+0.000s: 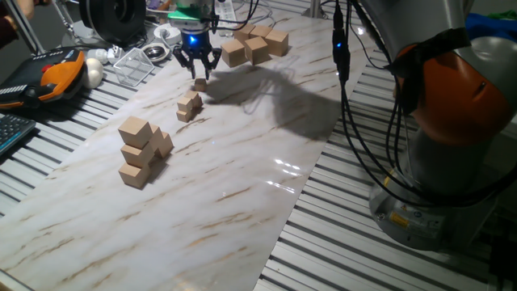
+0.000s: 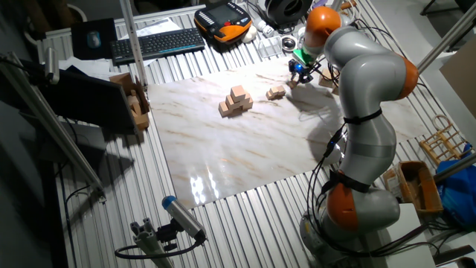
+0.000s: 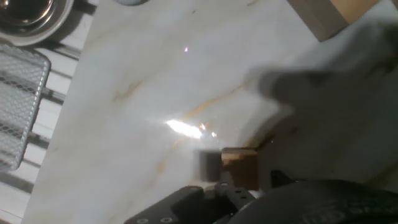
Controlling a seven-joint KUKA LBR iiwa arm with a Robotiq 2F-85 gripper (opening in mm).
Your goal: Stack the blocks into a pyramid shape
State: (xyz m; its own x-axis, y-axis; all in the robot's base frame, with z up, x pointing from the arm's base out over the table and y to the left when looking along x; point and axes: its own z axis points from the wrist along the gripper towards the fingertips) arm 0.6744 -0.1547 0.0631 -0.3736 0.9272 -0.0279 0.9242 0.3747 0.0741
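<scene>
Currently end effector [image 1: 199, 63] hovers near the tabletop's [image 1: 242, 170] far edge, fingers apart, straddling nothing yet. One tiny block [image 1: 200, 84] sits directly beneath it; small block stack [image 1: 189, 106] lies just beyond, toward the tabletop's middle. Descent looks next.

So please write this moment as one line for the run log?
gripper: above single small block, grasp unclear | small block pile: on marble board, apart | pyramid: not yet complete

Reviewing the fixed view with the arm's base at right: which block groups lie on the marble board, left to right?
Stack of medium tan wooden cubes → small cluster of tiny light-tan wooden cubes → single tiny cube beneath the pincer → group of large tan wooden cubes.
</scene>
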